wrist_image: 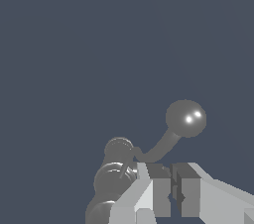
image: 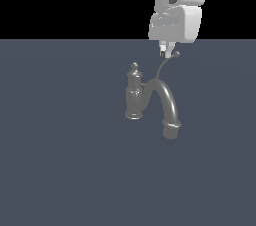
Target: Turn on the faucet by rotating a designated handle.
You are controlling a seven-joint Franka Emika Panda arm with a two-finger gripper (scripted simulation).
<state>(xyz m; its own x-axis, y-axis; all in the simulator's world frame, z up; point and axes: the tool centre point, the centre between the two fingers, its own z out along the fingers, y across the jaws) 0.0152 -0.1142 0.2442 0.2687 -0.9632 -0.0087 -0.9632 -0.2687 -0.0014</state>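
My gripper: two pale fingers close together, narrow dark gap between the pads, nothing in it.
Handle: thin curved lever rising past my fingertips, ending in a shiny ball tip; not gripped.
Faucet: rounded dark post, knob finial, beside my fingers.
Ground: plain slate-blue.

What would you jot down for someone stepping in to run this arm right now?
Gripper: nearly shut, holding nothing, sitting just beside the ball tip at the top end of the handle.
Faucet: upright on the grey floor, thick spout arching toward the exterior view's right.
Done: the arm is at the handle tip; whether it touches is unclear.
Left: push the handle around to turn the faucet on. Whether it has turned yet cannot be judged.
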